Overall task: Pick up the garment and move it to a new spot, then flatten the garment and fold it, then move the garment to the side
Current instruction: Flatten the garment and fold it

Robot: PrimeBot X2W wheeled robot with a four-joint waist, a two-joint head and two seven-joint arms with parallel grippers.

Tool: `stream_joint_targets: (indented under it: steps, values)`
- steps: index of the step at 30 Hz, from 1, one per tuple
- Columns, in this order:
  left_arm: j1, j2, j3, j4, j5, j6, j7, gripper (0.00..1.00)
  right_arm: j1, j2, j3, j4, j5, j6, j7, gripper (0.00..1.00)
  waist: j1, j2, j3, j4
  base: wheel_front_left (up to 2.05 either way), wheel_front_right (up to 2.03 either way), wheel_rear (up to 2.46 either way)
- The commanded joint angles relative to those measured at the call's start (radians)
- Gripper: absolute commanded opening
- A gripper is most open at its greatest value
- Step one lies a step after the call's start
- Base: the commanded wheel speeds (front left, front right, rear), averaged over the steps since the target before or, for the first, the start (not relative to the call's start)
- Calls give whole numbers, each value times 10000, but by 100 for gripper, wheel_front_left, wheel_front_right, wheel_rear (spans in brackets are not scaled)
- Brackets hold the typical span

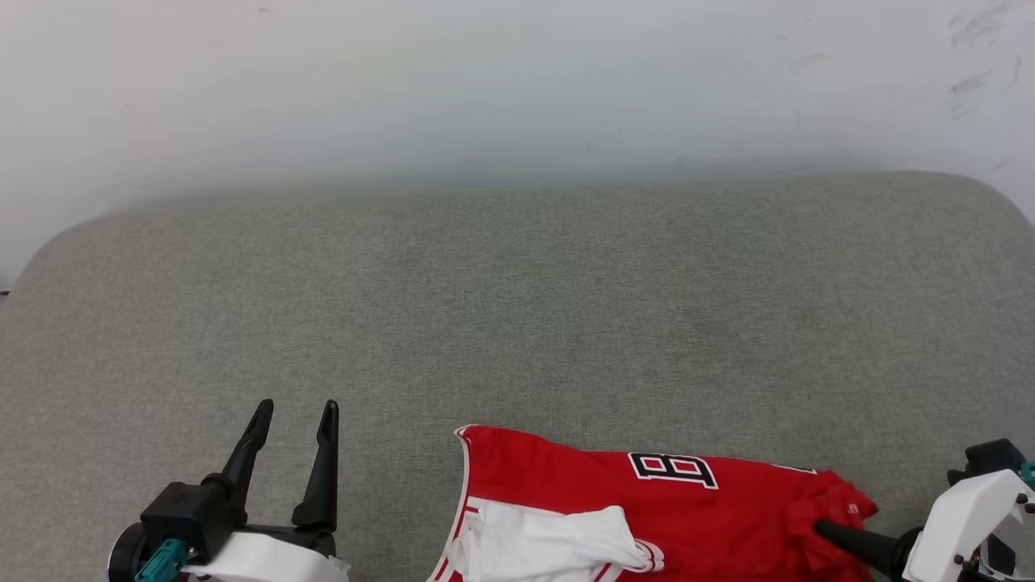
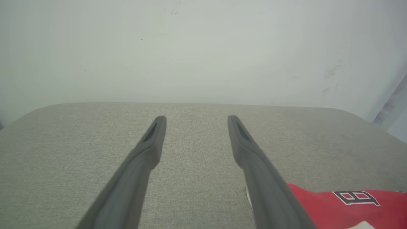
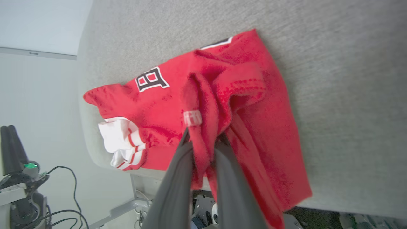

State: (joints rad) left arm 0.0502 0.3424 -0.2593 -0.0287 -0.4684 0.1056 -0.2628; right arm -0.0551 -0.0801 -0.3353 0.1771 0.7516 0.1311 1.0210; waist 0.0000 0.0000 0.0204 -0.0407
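Observation:
The garment, a red jersey with a white sleeve and a black white-outlined letter, lies bunched at the near edge of the grey table. My right gripper comes in from the lower right and is shut on a fold of the garment, which rises between the fingers. At the lower left my left gripper stands open over bare table, its fingers apart and holding nothing. The garment shows to its right.
A pale wall stands behind the rounded table. The table's far and left parts are bare grey fabric. In the right wrist view, cables and equipment lie on the floor beyond the table's near edge.

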Motion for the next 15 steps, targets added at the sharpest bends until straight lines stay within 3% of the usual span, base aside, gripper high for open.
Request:
stream_joint_targets:
  steps: [1,5,6,10,15]
  values:
    - [-128,-7,-37,14,71,-46,-13,100,-57,169,-163,-15,673,-8,424,0,0,0,20,89,0,0,0]
    - [-175,-34,-48,60,90,-53,-15,100,-100,311,-85,297,2727,-8,1060,0,0,0,43,272,0,0,0]
    - [-175,-34,-48,60,90,-53,-15,100,-100,311,-85,297,2727,-8,1060,0,0,0,43,272,0,0,0]
    - [-274,-31,-86,59,83,-99,-17,100,-172,304,1031,798,4849,-7,736,0,0,0,108,468,0,0,0]
    - [-436,-25,-87,38,105,-146,-16,100,-438,309,2798,929,6387,-7,-243,0,0,0,334,730,0,0,0]
